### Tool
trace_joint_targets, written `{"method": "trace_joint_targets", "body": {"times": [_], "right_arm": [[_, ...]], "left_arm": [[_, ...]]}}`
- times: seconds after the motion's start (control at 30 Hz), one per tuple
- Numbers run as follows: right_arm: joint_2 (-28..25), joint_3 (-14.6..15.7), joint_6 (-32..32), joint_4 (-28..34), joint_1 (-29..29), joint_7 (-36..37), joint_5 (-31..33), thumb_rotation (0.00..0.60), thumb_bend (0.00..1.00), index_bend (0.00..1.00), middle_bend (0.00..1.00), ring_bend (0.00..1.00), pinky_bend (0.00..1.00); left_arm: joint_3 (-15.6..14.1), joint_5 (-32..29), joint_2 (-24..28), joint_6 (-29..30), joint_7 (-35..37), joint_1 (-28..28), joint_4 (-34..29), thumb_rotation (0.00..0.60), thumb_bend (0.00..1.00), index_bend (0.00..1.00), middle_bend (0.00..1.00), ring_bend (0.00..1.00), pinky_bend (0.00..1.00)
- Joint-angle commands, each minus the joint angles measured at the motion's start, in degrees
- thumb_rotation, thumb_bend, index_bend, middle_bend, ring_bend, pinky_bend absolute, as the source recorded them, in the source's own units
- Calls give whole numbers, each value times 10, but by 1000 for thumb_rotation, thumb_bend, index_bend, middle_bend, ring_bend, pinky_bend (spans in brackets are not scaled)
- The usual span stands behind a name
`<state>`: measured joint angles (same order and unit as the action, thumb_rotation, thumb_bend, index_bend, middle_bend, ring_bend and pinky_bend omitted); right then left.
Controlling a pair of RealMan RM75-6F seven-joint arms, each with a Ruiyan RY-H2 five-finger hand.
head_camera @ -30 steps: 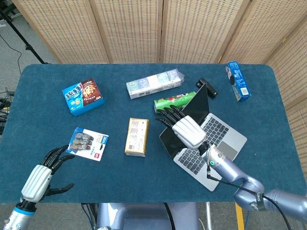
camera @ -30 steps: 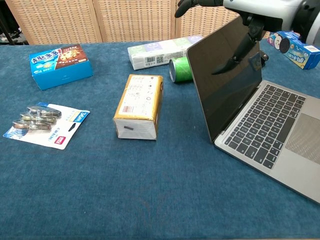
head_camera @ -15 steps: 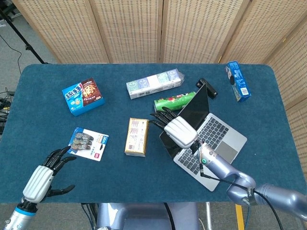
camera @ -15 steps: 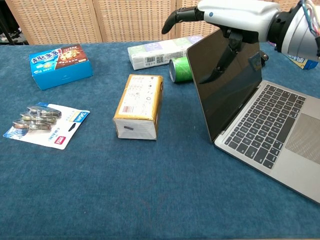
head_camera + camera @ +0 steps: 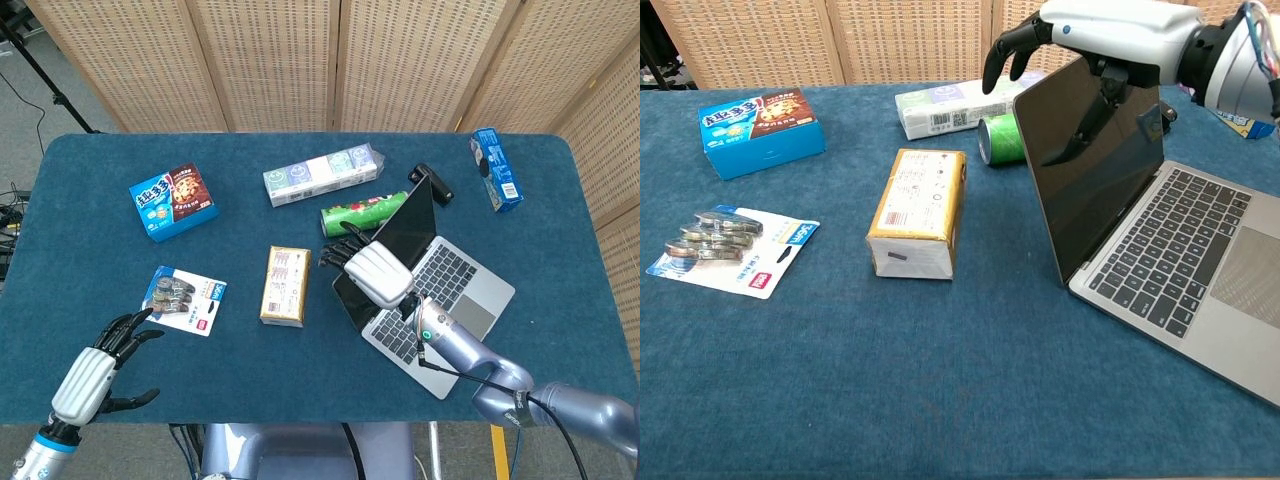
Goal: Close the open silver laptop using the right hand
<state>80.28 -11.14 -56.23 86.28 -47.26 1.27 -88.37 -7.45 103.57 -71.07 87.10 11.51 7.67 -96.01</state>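
The silver laptop (image 5: 452, 292) stands open at the table's right, its dark screen (image 5: 1090, 170) upright and facing right over the keyboard (image 5: 1170, 258). My right hand (image 5: 1095, 25) lies over the lid's top edge. Its fingers (image 5: 1005, 48) curl down behind the lid and the thumb hangs in front of the screen. From the head view the right hand (image 5: 375, 272) covers the lid's middle. Whether the fingers touch the lid's back, I cannot tell. My left hand (image 5: 95, 368) hovers with fingers spread at the front left corner, holding nothing.
A green can (image 5: 1000, 138) and a long white box (image 5: 960, 105) lie just behind the lid. A yellow box (image 5: 918, 212) lies left of the laptop. Further left are a blue biscuit box (image 5: 172, 202) and a pack of correction tapes. A blue carton (image 5: 496, 168) sits far right.
My right hand's fingers, stretched out before, have curled down behind the lid's top edge. The lid's angle looks the same. The left hand has drifted slightly toward the front edge.
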Motion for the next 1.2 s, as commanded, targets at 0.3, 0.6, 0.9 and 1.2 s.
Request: {"method": "trace_joint_targets", "body": {"times": [0.3, 0.6, 0.9, 1.2], "right_arm": [[-3, 19, -6, -8, 9, 4, 5, 600, 133, 370, 327, 343, 93], [-9, 24, -10, -19, 15, 4, 14, 600, 133, 383, 338, 351, 99], [-18, 18, -19, -19, 21, -6, 26, 600, 133, 380, 338, 352, 99], [-29, 19, -16, -23, 27, -22, 43, 600, 133, 377, 337, 352, 99]], "left_arm": [[-2, 3, 3, 2, 5, 1, -2, 600, 128, 246, 100, 145, 99], [-6, 7, 1, -2, 1, 2, -3, 600, 127, 246, 101, 145, 99], [-9, 10, 0, -2, 0, 3, -3, 600, 128, 246, 101, 147, 99], [-12, 14, 1, -2, 1, 3, -5, 600, 128, 246, 101, 149, 99]]}}
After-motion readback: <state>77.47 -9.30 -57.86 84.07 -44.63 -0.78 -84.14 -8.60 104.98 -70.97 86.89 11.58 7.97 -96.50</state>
